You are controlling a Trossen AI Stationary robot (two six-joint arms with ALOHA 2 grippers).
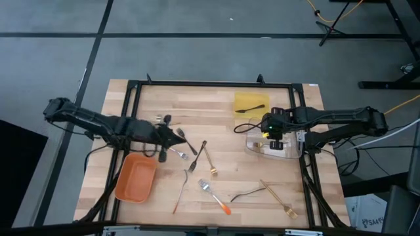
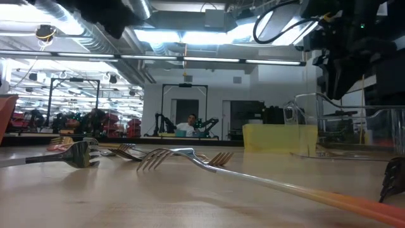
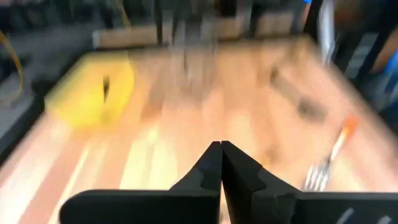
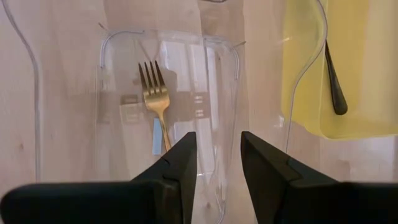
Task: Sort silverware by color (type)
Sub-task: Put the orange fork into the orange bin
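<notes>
Gold fork [image 4: 156, 99] inside clear tray [image 4: 112, 43], walls close around.

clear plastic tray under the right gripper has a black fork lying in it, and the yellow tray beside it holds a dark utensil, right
Not quite. The fork in the clear plastic tray is a gold fork, not black, as the right wrist view shows past the open right gripper. The yellow tray beside it does hold a dark utensil.
</notes>
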